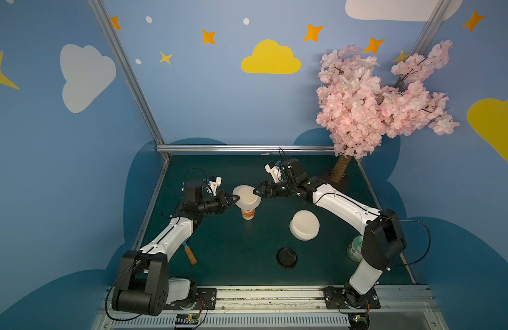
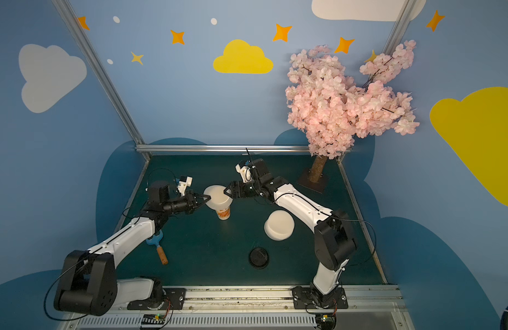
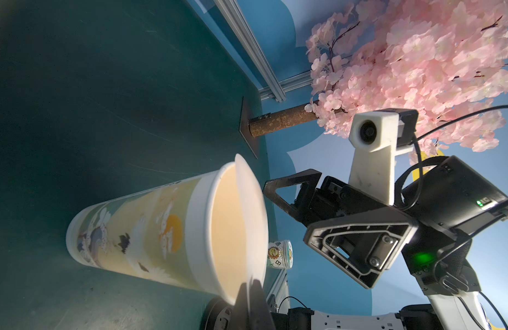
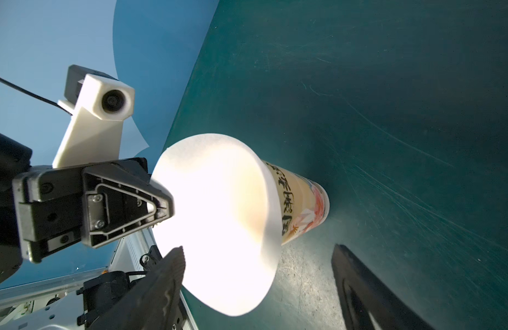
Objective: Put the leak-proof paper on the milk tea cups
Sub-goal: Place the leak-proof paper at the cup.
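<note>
Currently over cup [image 1: 248, 214]: paper [image 1: 246, 195], tilted
Left gripper [image 1: 237, 197]: pinching paper's edge
Right gripper [image 1: 254, 190]: fingers spread, beside paper
Nearby: stack [image 1: 304, 225], lid [image 1: 286, 257], can [image 1: 355, 248]

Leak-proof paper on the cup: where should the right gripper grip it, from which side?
Probably the edge of the leak-proof paper overhanging opposite the left gripper, approached level from the right, one finger above, one below. Thin, it lies over the mouth of the cup, so only the overhang is free.
</note>
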